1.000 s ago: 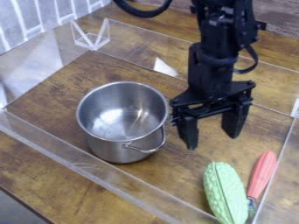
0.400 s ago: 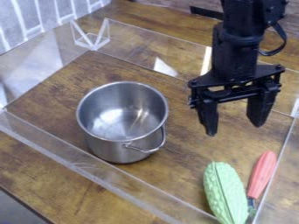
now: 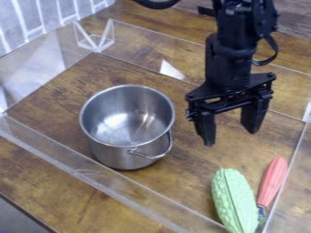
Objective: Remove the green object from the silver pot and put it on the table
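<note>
**Gripper spread and empty above the table; green object lying outside the pot**

Gripper: black, two long fingers pointing straight down, jaws spread wide with nothing between them. It hangs from a black arm that comes in from the top of the view. Position: to the right of the silver pot, fingertips above bare tabletop and apart from every item listed here.

Silver pot: round, shiny steel, straight sides, no lid, upright on the table left of centre. A small loop handle shows on the near side. The interior shows only reflections on the metal.

Green object: light green, oblong, bumpy surface, tapered ends. It lies flat on the table near the lower right corner, well apart from the pot and nearer the camera than the gripper. Its long axis runs roughly toward the camera.

Red-handled utensil: lies just beside the green object on its right, roughly parallel to it; whether the two touch cannot be told.

Table: dark brown wooden planks with visible grain.

Clear acrylic walls: edge the working area along the left, near and far sides.
</note>
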`<state>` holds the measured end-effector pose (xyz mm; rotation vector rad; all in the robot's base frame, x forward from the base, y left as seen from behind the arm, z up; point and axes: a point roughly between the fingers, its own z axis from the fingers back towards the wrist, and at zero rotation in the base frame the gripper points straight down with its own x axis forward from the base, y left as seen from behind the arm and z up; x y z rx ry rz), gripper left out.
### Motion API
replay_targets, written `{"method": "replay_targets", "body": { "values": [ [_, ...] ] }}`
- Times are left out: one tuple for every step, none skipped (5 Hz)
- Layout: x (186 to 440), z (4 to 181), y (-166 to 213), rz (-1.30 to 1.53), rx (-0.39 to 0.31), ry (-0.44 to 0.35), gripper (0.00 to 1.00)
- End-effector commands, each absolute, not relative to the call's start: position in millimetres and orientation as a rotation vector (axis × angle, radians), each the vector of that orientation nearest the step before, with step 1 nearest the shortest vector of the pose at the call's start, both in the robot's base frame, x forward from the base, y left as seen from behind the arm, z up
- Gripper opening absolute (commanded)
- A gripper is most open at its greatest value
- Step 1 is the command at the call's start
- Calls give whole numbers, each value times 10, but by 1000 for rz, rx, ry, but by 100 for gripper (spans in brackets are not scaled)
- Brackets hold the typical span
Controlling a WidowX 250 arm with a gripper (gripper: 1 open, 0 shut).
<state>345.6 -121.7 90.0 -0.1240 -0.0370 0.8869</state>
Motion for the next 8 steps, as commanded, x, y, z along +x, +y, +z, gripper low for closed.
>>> {"method": "replay_targets", "body": {
  "values": [
    [3433, 1035, -1184, 858, -148, -66, 100],
    [3395, 1072, -1226, 828, -149, -61, 100],
    [3432, 1045, -1321, 853, -151, -58, 100],
    [3474, 1014, -1407, 873, -151, -55, 100],
    [3402, 1144, -1303, 836, -155, -58, 100],
    [3343, 1243, -1193, 851, -159, -61, 0],
    [3385, 1377, -1179, 823, -165, -56, 100],
    [3420, 1416, -1212, 830, -167, -47, 100]
  ]
}}
